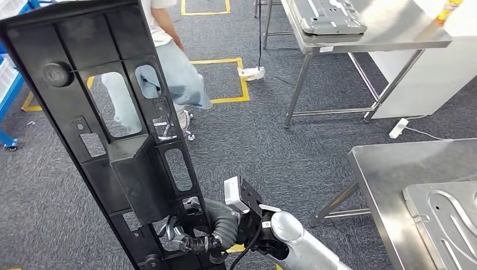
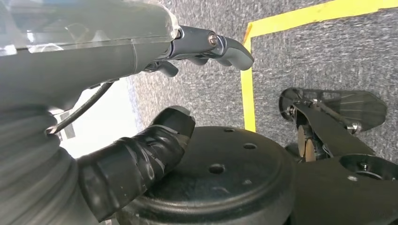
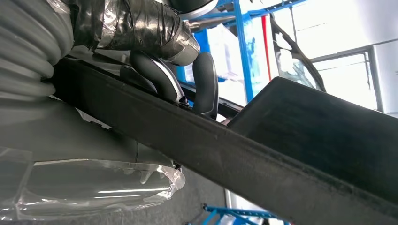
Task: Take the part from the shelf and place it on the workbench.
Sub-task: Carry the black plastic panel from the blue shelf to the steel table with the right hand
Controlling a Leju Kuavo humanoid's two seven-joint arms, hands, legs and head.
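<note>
The part (image 1: 107, 129) is a long black plastic panel with cut-out windows, standing upright and tilted, well off the floor on the left of the head view. My right hand (image 1: 194, 236) grips its lower end. In the right wrist view the dark fingers (image 3: 162, 75) wrap over the part's edge (image 3: 281, 154). The workbench (image 1: 388, 169), a steel table, stands at the lower right, apart from the part. My left hand (image 2: 89, 61) hangs over the carpet with thumb and fingers apart, holding nothing.
A grey pressed metal panel (image 1: 444, 216) lies on the workbench. A second steel table (image 1: 388, 31) at the back carries a grey tray (image 1: 332, 17). A person in jeans (image 1: 183, 79) sits behind the part. A blue shelf frame (image 1: 11, 95) is at the far left. Yellow floor tape (image 1: 243, 79) marks the carpet.
</note>
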